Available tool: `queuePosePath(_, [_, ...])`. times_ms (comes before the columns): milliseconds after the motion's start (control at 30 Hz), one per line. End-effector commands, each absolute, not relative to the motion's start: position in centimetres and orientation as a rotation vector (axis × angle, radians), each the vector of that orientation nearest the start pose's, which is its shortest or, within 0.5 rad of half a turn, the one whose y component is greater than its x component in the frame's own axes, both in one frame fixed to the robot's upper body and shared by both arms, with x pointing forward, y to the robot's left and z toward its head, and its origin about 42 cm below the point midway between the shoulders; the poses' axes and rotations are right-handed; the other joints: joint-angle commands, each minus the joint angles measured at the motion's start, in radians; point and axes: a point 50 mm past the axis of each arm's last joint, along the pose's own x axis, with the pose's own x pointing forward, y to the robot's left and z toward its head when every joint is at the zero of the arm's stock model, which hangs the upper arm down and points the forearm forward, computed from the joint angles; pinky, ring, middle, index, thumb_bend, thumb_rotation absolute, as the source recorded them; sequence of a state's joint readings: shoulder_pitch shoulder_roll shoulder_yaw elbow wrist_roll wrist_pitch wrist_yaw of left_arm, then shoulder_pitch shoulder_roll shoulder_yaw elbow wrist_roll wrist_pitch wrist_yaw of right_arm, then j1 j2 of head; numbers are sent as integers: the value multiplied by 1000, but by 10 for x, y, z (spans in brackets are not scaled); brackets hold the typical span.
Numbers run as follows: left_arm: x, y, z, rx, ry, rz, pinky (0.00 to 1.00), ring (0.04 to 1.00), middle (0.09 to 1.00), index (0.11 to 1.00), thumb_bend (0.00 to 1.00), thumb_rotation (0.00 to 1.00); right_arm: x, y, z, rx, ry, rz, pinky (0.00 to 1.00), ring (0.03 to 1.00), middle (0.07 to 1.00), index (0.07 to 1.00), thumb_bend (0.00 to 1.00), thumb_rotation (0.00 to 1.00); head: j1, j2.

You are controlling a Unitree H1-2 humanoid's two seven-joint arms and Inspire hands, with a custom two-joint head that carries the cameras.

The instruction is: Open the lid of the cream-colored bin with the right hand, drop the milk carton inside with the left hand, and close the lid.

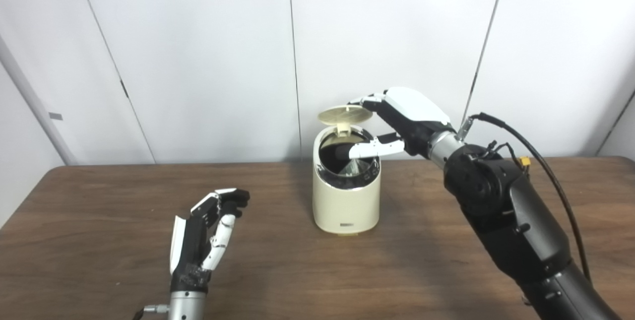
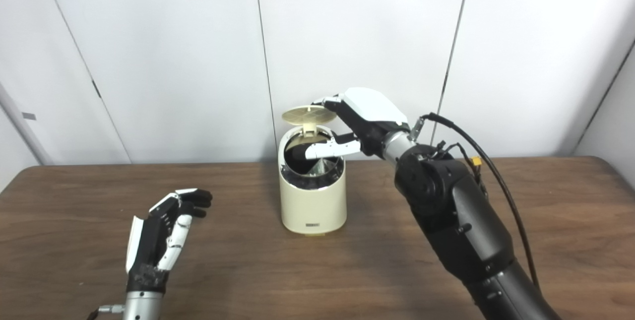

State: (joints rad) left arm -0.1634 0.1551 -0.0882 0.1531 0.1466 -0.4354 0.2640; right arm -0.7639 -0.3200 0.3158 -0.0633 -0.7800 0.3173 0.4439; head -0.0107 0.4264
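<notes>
The cream-colored bin [image 1: 346, 201] stands upright at the middle of the table. Its round lid [image 1: 345, 114] is raised on the rear hinge, tilted steeply up behind the opening. A pale silvery, folded shape [image 1: 354, 166] shows inside the dark opening; it looks like the top of the milk carton. My right hand [image 1: 407, 116] is at the bin's top right. Its fingertips [image 1: 361, 100] touch the lid's right edge and its thumb reaches across the opening below. My left hand [image 1: 208, 233] is open and empty, fingers curled, above the table left of the bin.
The brown wooden table [image 1: 99, 221] spans the view, with white wall panels [image 1: 198, 52] close behind the bin. My right forearm, with a black cable [image 1: 540, 161] looping off it, crosses the table's right side.
</notes>
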Motion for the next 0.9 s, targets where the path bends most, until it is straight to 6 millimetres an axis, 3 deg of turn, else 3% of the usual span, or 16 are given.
queuePosePath(0, [321,236,120,250,-460,78,583,643,652,644,377,762,437,-164,370,-1232,-444,211,1000,903,836,791,829,872,0,2])
queuePosePath(133, [322,236,120,258,-460,79,577,639,650,643,376,770,435,-165,370,-1232,-467,198,990,874,806,757,823,867,3,3])
queuePosePath(333, [321,236,119,277,-462,73,571,640,649,648,366,764,428,-163,367,-1232,-502,163,953,791,678,654,794,848,2,11])
queuePosePath(867, [314,239,123,275,-474,54,572,640,653,652,349,751,416,-166,352,-1222,-490,189,935,770,643,625,773,874,-1,44])
